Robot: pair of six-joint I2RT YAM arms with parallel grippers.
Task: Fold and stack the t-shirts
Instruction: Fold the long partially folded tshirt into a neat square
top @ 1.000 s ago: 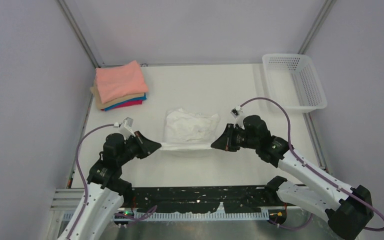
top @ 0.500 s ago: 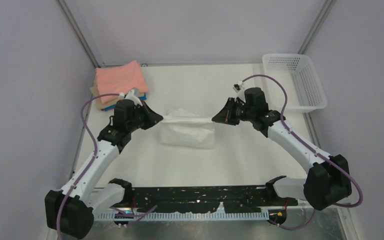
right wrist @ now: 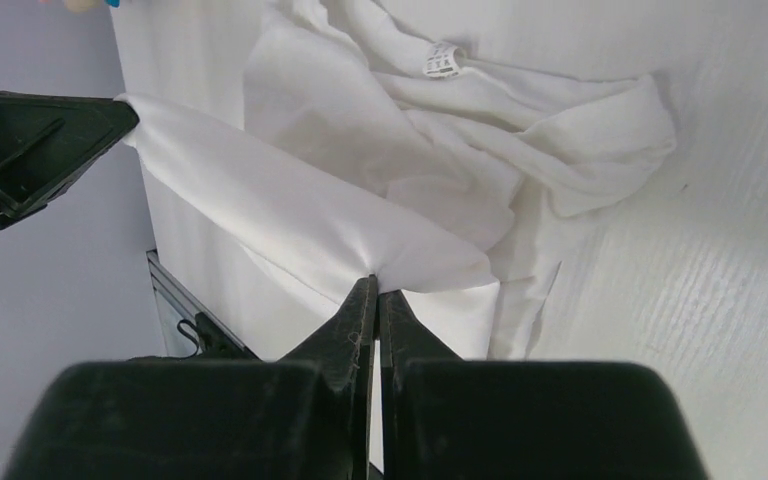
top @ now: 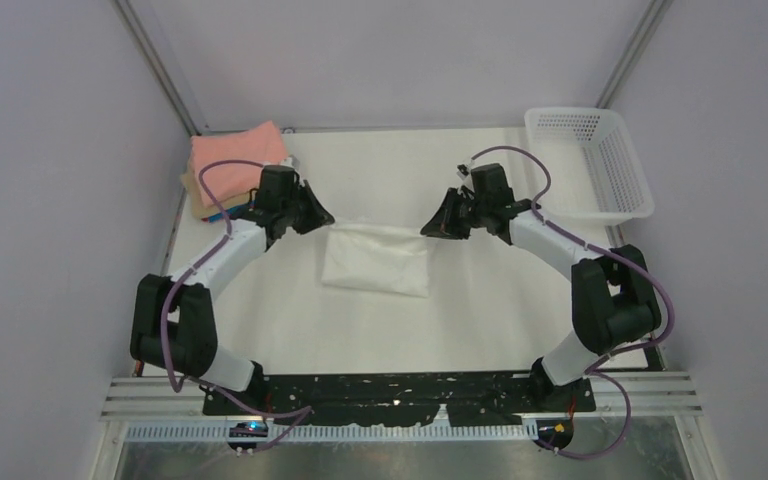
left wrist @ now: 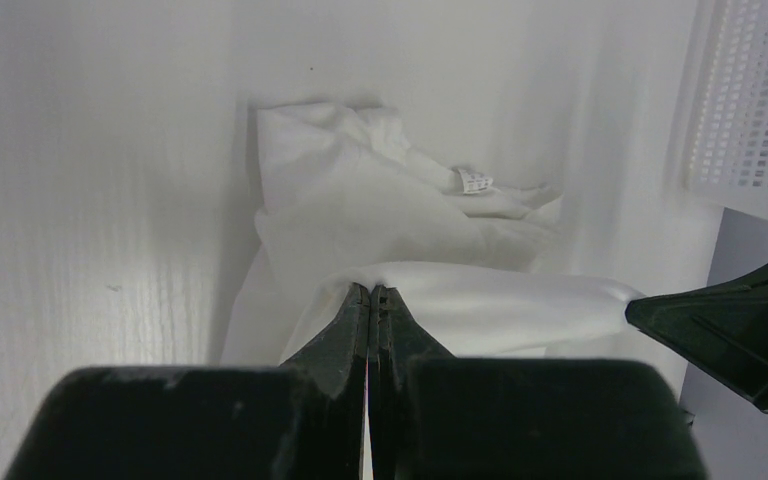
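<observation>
Left gripper and right gripper are each clamped shut on a far corner of the white soft cloth t-shirt; that edge runs taut between them, and the rest of the shirt drapes toward you onto the white table, near its middle. In your wrist views the jaws meet on a pinch of white cloth, with rumpled layers and a small neck label beyond. The stack of folded t-shirts, salmon-pink on top, sits far left just behind your left gripper; the white perforated plastic basket stands far right.
</observation>
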